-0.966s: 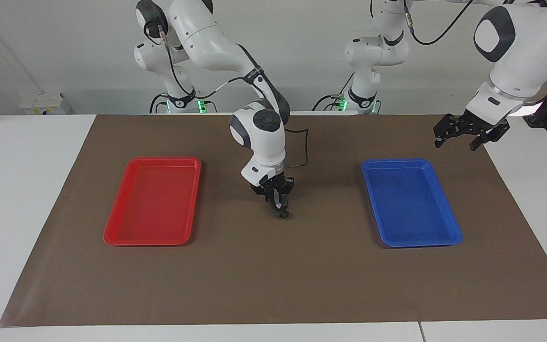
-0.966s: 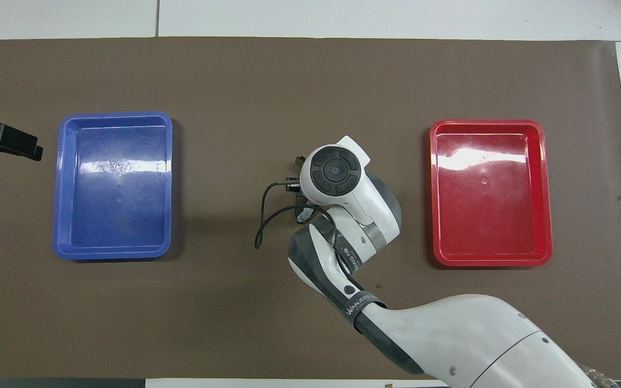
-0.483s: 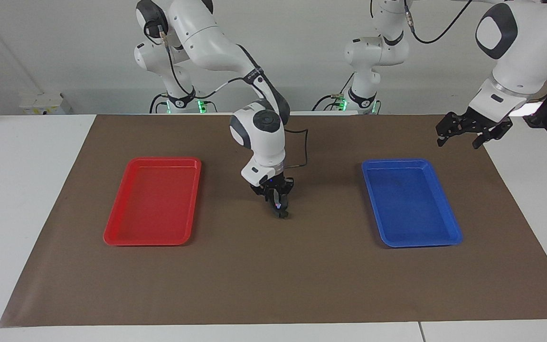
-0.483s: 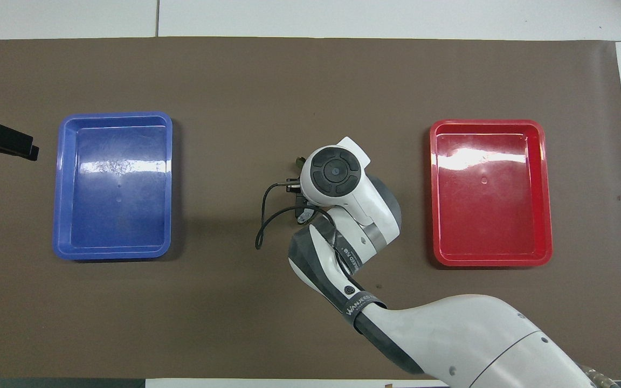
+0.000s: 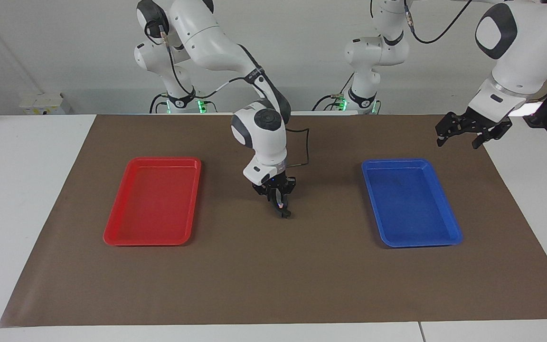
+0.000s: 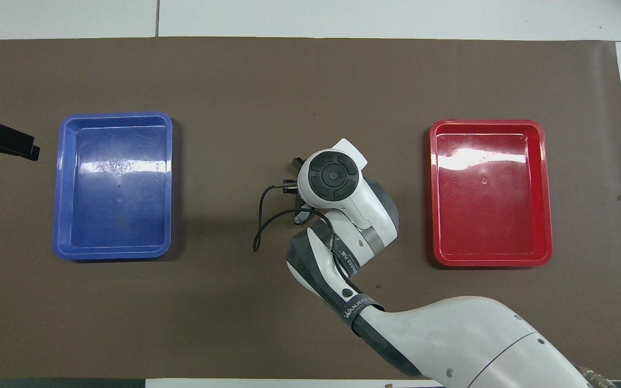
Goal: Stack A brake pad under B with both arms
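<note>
**Right gripper low at mid-mat, pads hidden beneath it**

The right arm's black two-finger gripper (image 5: 280, 209) points straight down at the brown mat (image 5: 273, 280), midway between the shallow red plastic tray (image 5: 112, 235) and the shallow blue plastic tray (image 5: 451, 237). Something small and dark sits at its tips, touching or nearly touching the mat; I cannot tell whether this is the short dark grey brake pad A, the long crescent pad B, or both. In the overhead view the white wrist covers the spot, so neither pad shows clearly. Whether the fingers are clamped or parted cannot be told.

The risk: if the gripper lifts with a pad clinging to it, the stack could shift or tip, since B, being longer, would overhang A.

The left arm's black gripper (image 5: 468, 130) hangs in the air over the mat's corner near the blue tray, fingers spread, waiting.

Against the earlier frames, the right wrist has shifted slightly toward the left arm's end; the left gripper has stayed in place.
</note>
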Tool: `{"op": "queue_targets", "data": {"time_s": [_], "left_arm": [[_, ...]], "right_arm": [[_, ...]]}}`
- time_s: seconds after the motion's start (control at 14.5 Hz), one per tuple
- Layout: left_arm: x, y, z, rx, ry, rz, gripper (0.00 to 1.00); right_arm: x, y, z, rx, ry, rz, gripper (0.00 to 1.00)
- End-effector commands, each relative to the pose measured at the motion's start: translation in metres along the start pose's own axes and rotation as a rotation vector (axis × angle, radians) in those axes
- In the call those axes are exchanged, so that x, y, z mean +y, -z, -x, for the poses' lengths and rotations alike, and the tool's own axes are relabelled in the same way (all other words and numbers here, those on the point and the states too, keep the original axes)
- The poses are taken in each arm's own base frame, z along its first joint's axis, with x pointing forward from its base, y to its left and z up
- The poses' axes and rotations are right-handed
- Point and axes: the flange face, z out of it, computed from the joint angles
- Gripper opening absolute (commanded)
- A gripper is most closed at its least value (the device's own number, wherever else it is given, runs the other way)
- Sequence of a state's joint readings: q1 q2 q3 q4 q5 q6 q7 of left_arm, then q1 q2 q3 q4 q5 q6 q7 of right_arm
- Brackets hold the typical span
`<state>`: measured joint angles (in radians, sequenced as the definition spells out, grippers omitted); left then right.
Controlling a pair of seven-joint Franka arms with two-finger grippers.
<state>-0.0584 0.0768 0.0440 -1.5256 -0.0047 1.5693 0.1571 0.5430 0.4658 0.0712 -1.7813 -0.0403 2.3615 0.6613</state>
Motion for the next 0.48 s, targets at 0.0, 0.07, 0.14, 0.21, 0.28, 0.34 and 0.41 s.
{"op": "queue_targets", "data": {"time_s": [0.0, 0.07, 0.14, 0.21, 0.28, 0.34, 0.41], "left_arm": [[0.006, 0.003, 0.006, -0.009, 0.039, 0.007, 0.99], [0.007, 0.003, 0.006, -0.009, 0.040, 0.007, 0.99], [0.008, 0.003, 0.006, -0.009, 0.038, 0.007, 0.99], [0.008, 0.003, 0.006, -0.009, 0.037, 0.007, 0.99], [0.007, 0.003, 0.006, -0.011, 0.040, 0.007, 0.99], [0.007, 0.003, 0.007, -0.014, 0.038, 0.007, 0.99], [0.004, 0.002, 0.008, -0.017, 0.043, 0.006, 0.99]], "right_arm": [[0.001, 0.003, 0.002, 0.019, 0.001, -0.007, 1.00], [0.001, 0.004, 0.002, 0.019, 0.001, -0.008, 1.00], [0.002, 0.005, 0.001, 0.013, -0.003, -0.002, 1.00], [0.002, 0.008, 0.001, 0.013, -0.010, 0.000, 1.00], [0.006, 0.014, -0.001, 0.015, -0.015, 0.008, 1.00], [0.015, 0.030, -0.007, 0.021, -0.021, 0.012, 1.00], [0.032, 0.047, -0.017, 0.028, -0.047, 0.016, 1.00]]}}
